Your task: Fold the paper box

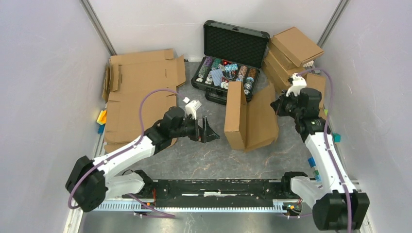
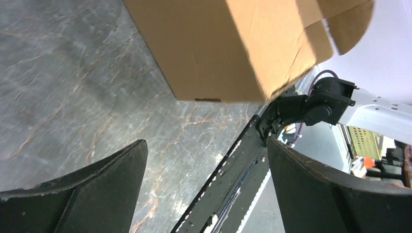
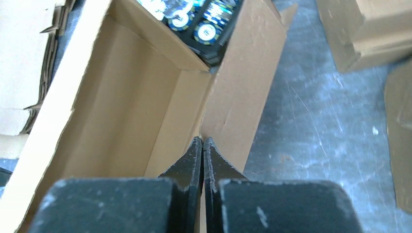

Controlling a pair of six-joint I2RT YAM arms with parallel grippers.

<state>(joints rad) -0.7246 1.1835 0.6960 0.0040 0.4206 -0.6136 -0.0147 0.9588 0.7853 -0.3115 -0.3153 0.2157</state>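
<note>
— Where's the paper box?
— Standing half-folded mid-surface, just in front of the black case.
— Left claw?
— Released, jaws spread wide, near the box but apart from it.
— Right claw?
— Clenched on the box's right panel edge.

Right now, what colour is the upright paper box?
The paper box is plain brown, unprinted; best in the top external view.

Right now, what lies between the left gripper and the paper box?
Only bare grey table: the open left gripper stands apart from the paper box, as the top external and left wrist views show.
</note>
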